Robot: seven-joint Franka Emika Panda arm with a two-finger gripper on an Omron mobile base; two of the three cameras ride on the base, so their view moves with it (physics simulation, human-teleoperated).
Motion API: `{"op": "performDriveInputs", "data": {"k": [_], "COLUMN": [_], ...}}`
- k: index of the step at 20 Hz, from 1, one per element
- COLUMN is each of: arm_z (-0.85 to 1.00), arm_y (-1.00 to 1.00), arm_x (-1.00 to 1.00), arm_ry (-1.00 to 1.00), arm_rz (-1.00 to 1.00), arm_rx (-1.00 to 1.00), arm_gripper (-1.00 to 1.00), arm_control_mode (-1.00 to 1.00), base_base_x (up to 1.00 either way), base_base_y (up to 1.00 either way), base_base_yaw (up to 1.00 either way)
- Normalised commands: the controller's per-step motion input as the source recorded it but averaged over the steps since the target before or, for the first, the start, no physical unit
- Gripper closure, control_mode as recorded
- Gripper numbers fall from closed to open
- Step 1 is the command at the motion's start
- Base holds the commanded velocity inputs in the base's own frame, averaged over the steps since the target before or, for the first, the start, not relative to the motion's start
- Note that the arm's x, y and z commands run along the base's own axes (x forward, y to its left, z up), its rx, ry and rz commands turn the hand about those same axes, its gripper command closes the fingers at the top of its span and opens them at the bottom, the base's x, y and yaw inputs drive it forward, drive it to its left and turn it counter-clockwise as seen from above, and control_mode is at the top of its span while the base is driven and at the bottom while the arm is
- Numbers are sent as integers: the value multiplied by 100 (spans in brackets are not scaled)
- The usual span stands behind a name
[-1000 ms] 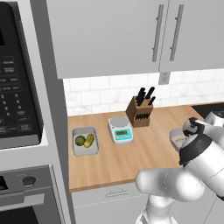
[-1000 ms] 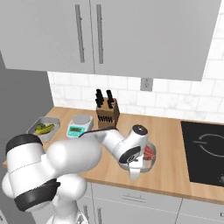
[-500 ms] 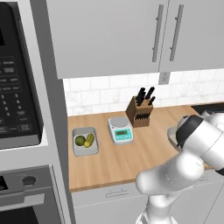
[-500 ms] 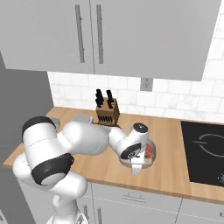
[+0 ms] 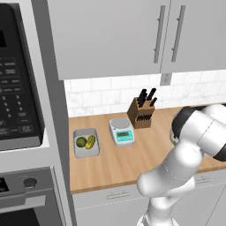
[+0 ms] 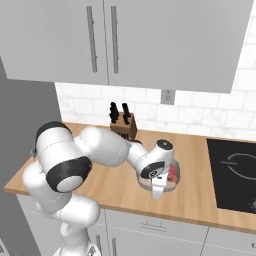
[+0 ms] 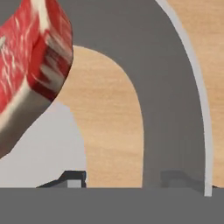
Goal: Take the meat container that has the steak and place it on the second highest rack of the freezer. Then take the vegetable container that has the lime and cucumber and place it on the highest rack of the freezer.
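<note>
The arm (image 6: 107, 150) is made of glossy white, rounded segments joined by dark grey, disc-like joint caps. Its wrist ends in a white, round-topped housing with a dark circular face and a blocky white claw (image 6: 157, 190).

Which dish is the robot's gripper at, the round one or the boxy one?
The round one: the meat container with the red steak, right under the gripper. The boxy vegetable container, holding green things, sits far off near the oven.

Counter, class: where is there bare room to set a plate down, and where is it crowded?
Free: the front strip of the counter, before the vegetable container and scale. Crowded: around the meat container, under the gripper.
</note>
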Motion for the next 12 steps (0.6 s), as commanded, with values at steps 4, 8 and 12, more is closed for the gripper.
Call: {"op": "performDriveInputs", "data": {"k": [4,8,12], "arm_z": [-41,-28,-2], "arm_y": [-11,-23,-34], "arm_x": [-24,-71,-23], "arm_ry": [0,-3,-1], "arm_rz": [13,37,48], "arm_rx": [2,2,0], "arm_gripper": [100,100,100], "arm_control_mode": [-100,-100,-100], "base_base_x": [0,0,0], "base_base_y": [0,0,0], "base_base_yaw": [0,0,0]}}
